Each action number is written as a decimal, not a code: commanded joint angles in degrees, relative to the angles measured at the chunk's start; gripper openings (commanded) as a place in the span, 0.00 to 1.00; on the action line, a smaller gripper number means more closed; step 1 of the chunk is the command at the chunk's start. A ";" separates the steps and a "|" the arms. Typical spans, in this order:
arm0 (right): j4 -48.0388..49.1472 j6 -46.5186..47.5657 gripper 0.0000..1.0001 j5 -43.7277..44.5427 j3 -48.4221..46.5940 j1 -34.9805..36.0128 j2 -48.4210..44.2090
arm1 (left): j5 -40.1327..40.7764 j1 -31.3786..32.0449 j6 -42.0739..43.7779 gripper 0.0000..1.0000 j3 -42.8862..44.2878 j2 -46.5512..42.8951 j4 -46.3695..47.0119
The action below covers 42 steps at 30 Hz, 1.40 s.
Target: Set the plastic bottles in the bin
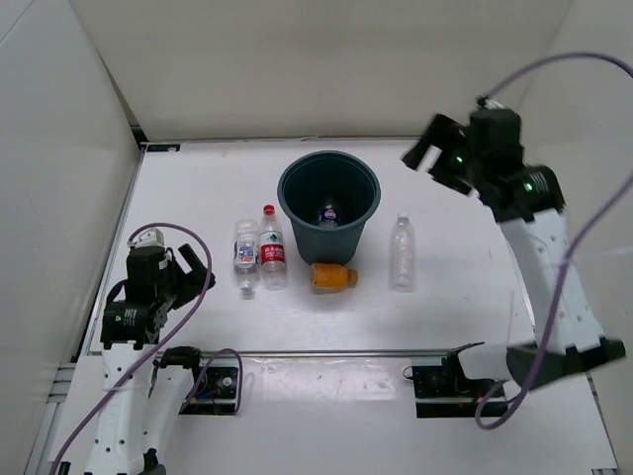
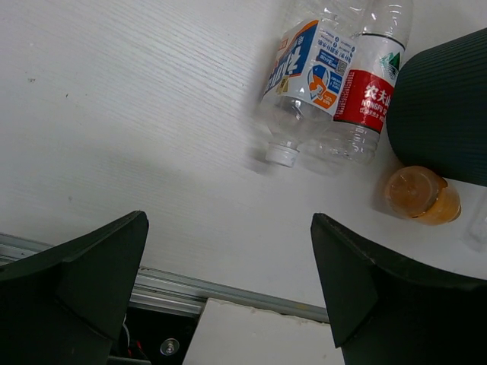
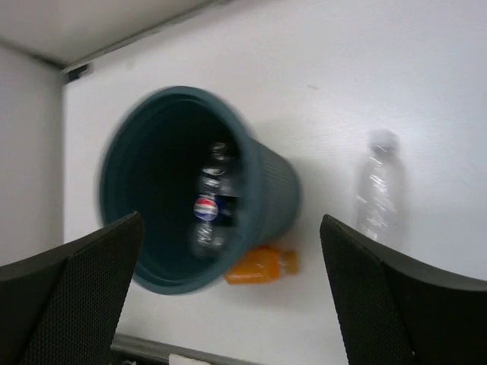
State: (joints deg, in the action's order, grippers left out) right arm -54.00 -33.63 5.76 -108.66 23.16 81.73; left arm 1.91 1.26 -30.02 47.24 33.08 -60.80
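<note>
Left fingers (image 2: 84, 281): spread wide and empty, low over the near-left worktop (image 1: 465, 297), well apart from every bottle.
Orange bottle (image 1: 333, 276): on its side, just in front of the bin's base.
Labelled pair: the blue-white bottle (image 1: 245, 257) and the red-labelled bottle (image 1: 272, 259) lie side by side just left of the bin. The white cap points near and the red cap points far.
Plain clear bottle (image 1: 401, 251): lies alone to the right of the bin.
Bin (image 1: 297, 203): upright mid-worktop, with one binned bottle (image 3: 207, 209) inside.
Right fingers (image 3: 76, 281): spread wide and empty, raised beyond and to the right of the bin, apart from all bottles.
View differences: the left wrist view shows the label print. The blurred right wrist view looks into the bin's mouth. Only the top view shows both arms.
</note>
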 commanded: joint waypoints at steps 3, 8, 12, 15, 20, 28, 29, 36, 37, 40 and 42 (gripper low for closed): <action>6.44 -5.84 1.00 -3.28 27.12 -11.09 -8.96 | -0.33 0.15 -0.04 1.00 -0.05 0.32 0.94; 5.12 -5.84 1.00 -6.64 36.84 -15.06 -1.51 | -0.33 0.15 -0.04 1.00 -0.05 0.32 0.94; 9.43 -4.61 1.00 -8.21 43.09 -16.12 0.87 | -0.33 0.15 -0.04 1.00 -0.05 0.32 0.94; 11.89 -3.99 1.00 -10.41 44.68 -16.13 2.99 | -0.33 0.15 -0.04 1.00 -0.05 0.32 0.94; 13.21 -3.99 1.00 -10.42 45.20 -16.13 9.66 | 0.20 0.15 -0.04 1.00 -0.05 0.32 0.41; 14.97 -3.46 0.88 -13.31 45.73 -16.74 18.46 | 0.20 0.15 -0.57 1.00 -0.05 0.32 0.41; 15.58 -3.46 0.80 -13.32 46.43 -16.74 18.46 | 0.20 0.15 -0.57 1.00 -0.05 0.32 0.41; 13.22 -5.04 0.40 -14.47 48.98 -16.74 1.02 | 0.20 0.15 -0.57 1.00 -0.05 0.85 0.41; 12.61 -6.96 0.34 -13.76 48.98 -15.96 -1.99 | 0.20 0.15 -0.57 1.00 -0.05 1.37 0.41; 12.60 -11.79 0.23 -11.14 48.64 -11.23 -14.12 | 0.20 0.15 -0.57 1.00 -0.05 1.89 0.41; 14.96 -12.52 0.19 -9.11 44.10 -8.41 -20.00 | 0.20 0.15 -0.57 1.00 -0.05 2.42 0.41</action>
State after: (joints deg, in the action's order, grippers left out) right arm -40.53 -42.28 -6.09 -59.72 11.09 69.04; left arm 1.98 1.26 -30.48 47.24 34.74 -60.82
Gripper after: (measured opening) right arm 0.623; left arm 1.000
